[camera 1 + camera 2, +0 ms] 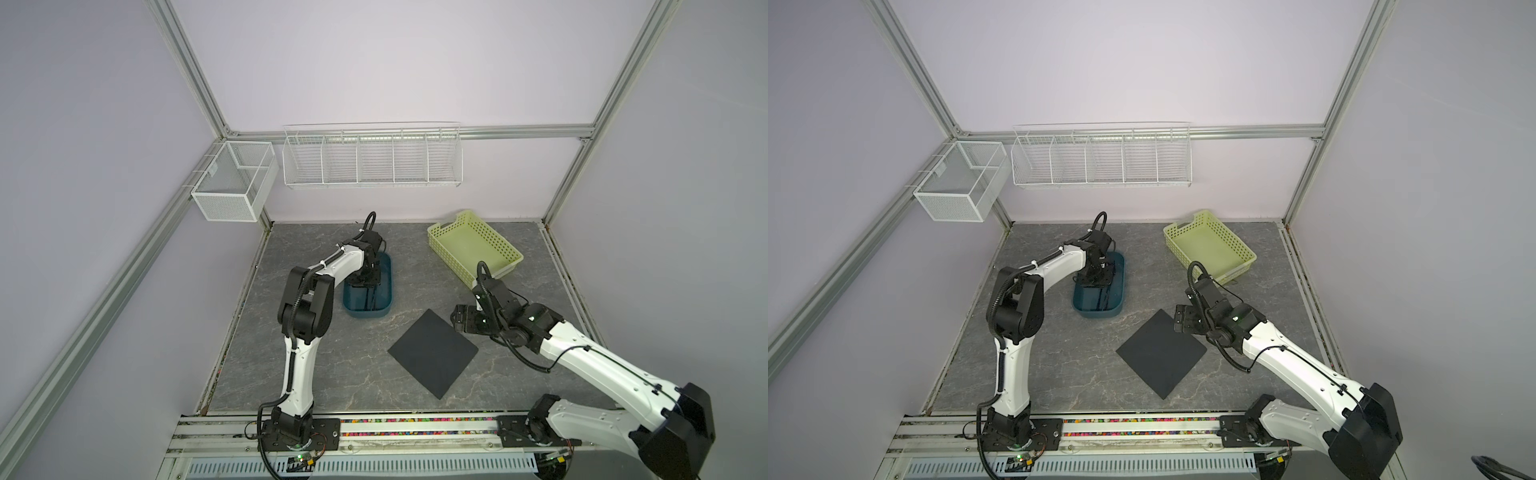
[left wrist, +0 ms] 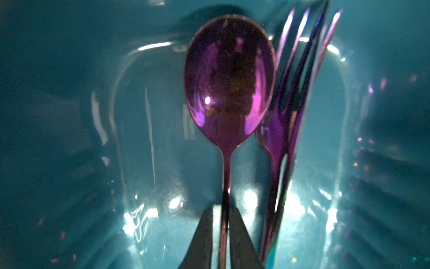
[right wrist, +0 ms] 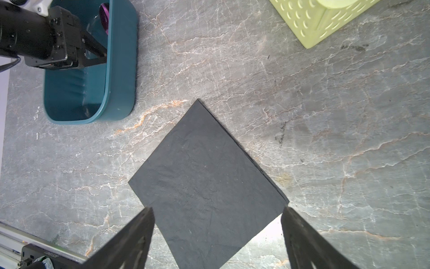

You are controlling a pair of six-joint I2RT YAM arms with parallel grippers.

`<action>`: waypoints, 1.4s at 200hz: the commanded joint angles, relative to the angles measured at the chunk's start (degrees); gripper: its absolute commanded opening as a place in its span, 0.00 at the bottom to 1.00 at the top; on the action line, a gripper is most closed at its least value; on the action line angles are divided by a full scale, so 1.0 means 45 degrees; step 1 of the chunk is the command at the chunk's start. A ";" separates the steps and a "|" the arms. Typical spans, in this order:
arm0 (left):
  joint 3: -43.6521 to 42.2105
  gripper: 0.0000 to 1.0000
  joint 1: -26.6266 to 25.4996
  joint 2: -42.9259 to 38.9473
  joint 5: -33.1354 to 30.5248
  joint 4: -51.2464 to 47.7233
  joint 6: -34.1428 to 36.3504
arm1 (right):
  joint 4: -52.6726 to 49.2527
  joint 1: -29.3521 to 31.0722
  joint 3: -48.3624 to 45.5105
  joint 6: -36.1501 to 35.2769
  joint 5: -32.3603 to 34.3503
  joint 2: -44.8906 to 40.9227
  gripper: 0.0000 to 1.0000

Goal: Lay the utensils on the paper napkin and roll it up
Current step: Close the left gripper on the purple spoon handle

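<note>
The utensils lie inside a teal tub [image 1: 390,286] [image 1: 1122,291] at the back left. In the left wrist view the purple spoon [image 2: 229,81] faces the camera, with the fork [image 2: 282,125] and the knife [image 2: 300,111] close beside it. My left gripper [image 2: 221,210] [image 1: 365,286] [image 1: 1096,284] reaches down into the tub and is slightly open around the spoon's thin handle. The black paper napkin [image 1: 432,353] [image 1: 1160,353] [image 3: 204,186] lies flat on the table as a diamond, bare. My right gripper [image 3: 217,233] [image 1: 456,320] [image 1: 1178,318] hovers open over the napkin's right corner.
A pale yellow-green perforated basket [image 1: 473,245] [image 3: 309,21] sits at the back right, just behind the right arm. A white wire rack [image 1: 372,158] hangs on the back wall and a mesh box [image 1: 235,183] on the left wall above the grey marble table [image 1: 324,365].
</note>
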 commanded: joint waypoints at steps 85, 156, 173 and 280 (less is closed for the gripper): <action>0.0297 0.11 0.0082 0.1391 0.0213 -0.1018 0.0348 | 0.0086 -0.0078 -0.0162 0.0016 -0.0041 0.0109 0.89; 0.0335 0.05 0.0123 0.1483 0.0058 -0.0938 0.0406 | -0.0032 -0.0087 -0.0142 0.0072 0.0023 0.0050 0.89; 0.0335 0.04 0.0167 0.1369 -0.0061 -0.0914 0.0425 | -0.0033 -0.0091 -0.0123 0.0089 0.0023 0.0039 0.89; 0.1087 0.00 0.0366 -0.0124 -0.0415 -0.1654 0.0700 | -0.0215 -0.0090 -0.0105 0.0055 0.0195 -0.0272 0.88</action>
